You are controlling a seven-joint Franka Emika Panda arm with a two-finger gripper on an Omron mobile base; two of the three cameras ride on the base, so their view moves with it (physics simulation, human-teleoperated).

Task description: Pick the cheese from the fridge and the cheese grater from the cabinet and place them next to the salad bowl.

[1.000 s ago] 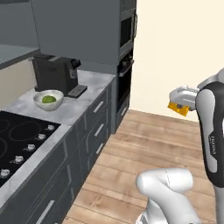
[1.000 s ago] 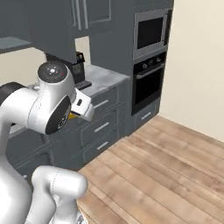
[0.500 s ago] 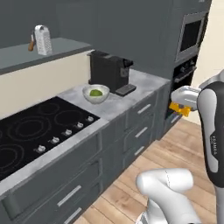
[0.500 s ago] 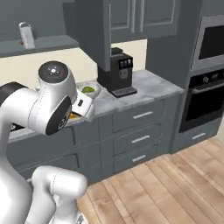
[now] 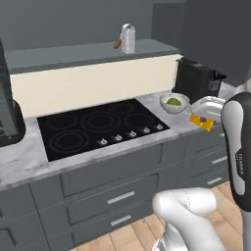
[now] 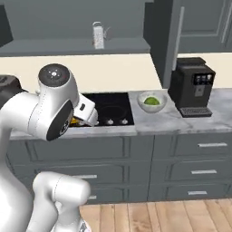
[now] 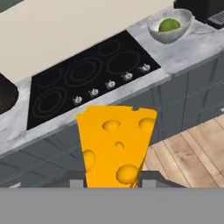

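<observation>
In the hand view the cheese [image 7: 116, 146], a yellow-orange wedge with holes, stands between my fingertips [image 7: 148, 178], and my gripper [image 7: 113, 181] is shut on it. The left base view shows the cheese [image 5: 201, 122] held in the air over the counter's front edge, a little right of and nearer than the salad bowl [image 5: 175, 102]. The pale bowl [image 6: 151, 100] with green pieces sits on the marble counter between the stove and a coffee machine. The silver cheese grater [image 5: 128, 38] stands upright on the long shelf of the dark grey cabinet [image 5: 88, 51], above the stove.
A black five-burner stove [image 5: 98, 127] lies in the counter left of the bowl. A black coffee machine [image 6: 192, 87] stands to the bowl's right. A dark appliance [image 5: 7, 117] sits at the counter's far left. Grey drawer fronts [image 6: 199, 145] run below, over wood floor.
The whole picture has shifted: the base has moved, from the oven wall to facing the stove and counter. The cheese has stayed in my shut gripper.
</observation>
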